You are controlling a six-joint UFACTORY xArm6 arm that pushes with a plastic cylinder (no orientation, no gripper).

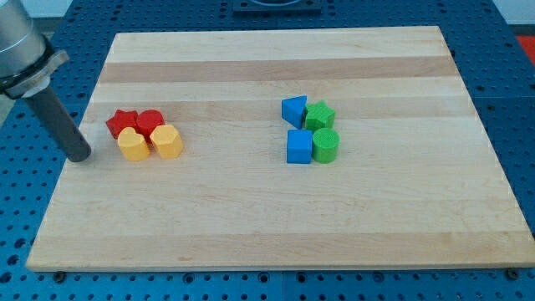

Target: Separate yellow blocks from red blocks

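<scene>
Tip (79, 155) bare rod, no jaws, holds nothing; you see it just left of yellow blocks (150, 143), red blocks (136, 123) touching behind, toward view's top.

Single view only, set high above the near edge, looking down and forward at a slant. Pale wooden board surface (276, 209) seen whole, far edge narrower than near edge, filling most of the frame. Blue perforated bench (514, 100) showing along the margins. Middling distance: small coloured blocks plain, fine detail not. No second view to share anything.
</scene>
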